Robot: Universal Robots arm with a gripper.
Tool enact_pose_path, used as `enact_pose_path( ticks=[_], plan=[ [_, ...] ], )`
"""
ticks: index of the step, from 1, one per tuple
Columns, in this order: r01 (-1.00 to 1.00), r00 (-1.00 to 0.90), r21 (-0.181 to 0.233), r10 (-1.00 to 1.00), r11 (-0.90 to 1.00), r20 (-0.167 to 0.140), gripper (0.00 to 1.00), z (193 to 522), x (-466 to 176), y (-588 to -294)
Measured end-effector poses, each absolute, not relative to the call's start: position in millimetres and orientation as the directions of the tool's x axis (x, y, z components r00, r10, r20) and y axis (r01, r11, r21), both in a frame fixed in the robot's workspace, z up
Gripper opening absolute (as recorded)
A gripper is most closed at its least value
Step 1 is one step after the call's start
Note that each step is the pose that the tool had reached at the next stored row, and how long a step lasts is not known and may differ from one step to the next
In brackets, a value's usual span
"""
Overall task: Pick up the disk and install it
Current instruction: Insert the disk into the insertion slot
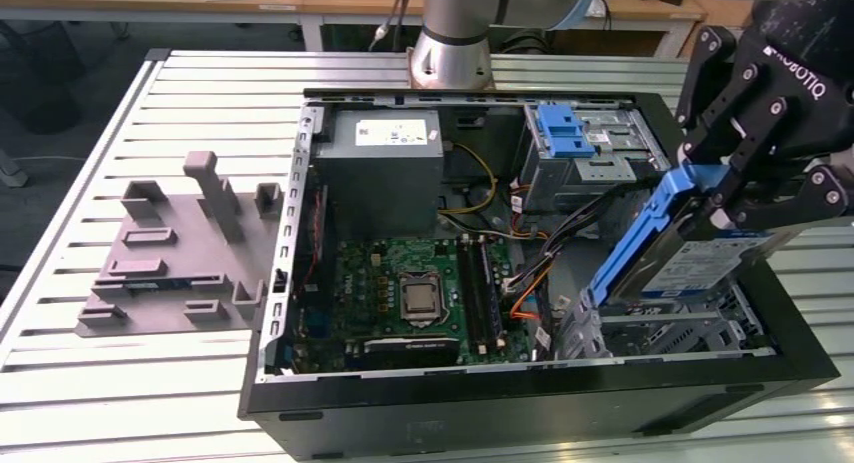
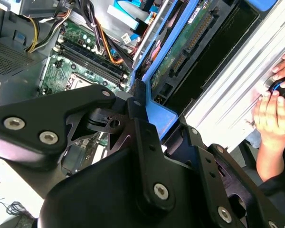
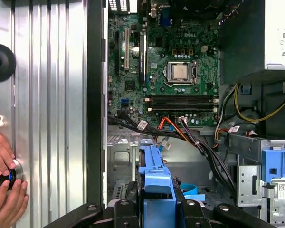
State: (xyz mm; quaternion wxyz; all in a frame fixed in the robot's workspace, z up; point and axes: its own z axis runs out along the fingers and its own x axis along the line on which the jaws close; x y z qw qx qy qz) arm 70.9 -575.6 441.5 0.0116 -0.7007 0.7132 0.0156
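The black robot gripper (image 1: 734, 208) is pinching the flat silver disk with blue side rails (image 1: 687, 268). The disk hangs tilted over the near corner of the open black computer case (image 1: 534, 388), on the exterior view's right. It sits above the grey metal bay (image 1: 667, 333) and may be touching it. The case sits on the silver slatted table (image 1: 160, 383). A person's hands (image 3: 2, 183) are on the table beside the case.

loose cables (image 3: 204, 147) cross beside the open bay (image 1: 667, 331) under the disk (image 1: 705, 268).

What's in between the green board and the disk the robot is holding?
In the exterior view, black and orange cables run between the green board and the disk.
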Motion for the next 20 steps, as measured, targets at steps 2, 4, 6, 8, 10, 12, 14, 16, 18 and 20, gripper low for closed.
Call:
enact_pose_path(
  ticks=[2, 4, 6, 8, 10, 12, 14, 16, 18, 20],
  plan=[
    [-1.000, -0.018, 0.006, -0.999, 0.018, -0.038, 0.36, 440.4, 71.1, -576.2],
    [-1.000, -0.018, 0.006, -0.999, 0.018, -0.038, 0.36, 439.4, 71.2, -576.6],
    [-1.000, -0.018, 0.006, -0.999, 0.018, -0.038, 0.36, 438.4, 71.3, -576.9],
    [-1.000, -0.018, 0.006, -0.999, 0.018, -0.038, 0.36, 437.3, 71.3, -577.0],
    [-1.000, -0.018, 0.006, -0.999, 0.018, -0.038, 0.36, 436.1, 71.3, -577.2],
    [-1.000, -0.018, 0.006, -0.999, 0.018, -0.038, 0.36, 434.9, 71.3, -577.3],
    [-1.000, -0.018, 0.006, -0.999, 0.018, -0.039, 0.36, 433.2, 71.3, -577.4],
    [-1.000, -0.018, 0.006, -0.999, 0.018, -0.039, 0.36, 431.4, 71.4, -577.6],
    [-1.000, -0.018, 0.006, -0.999, 0.018, -0.039, 0.36, 429.7, 71.4, -577.8],
    [-1.000, -0.018, 0.006, -0.999, 0.018, -0.039, 0.36, 428.0, 71.4, -577.9]
  ],
)
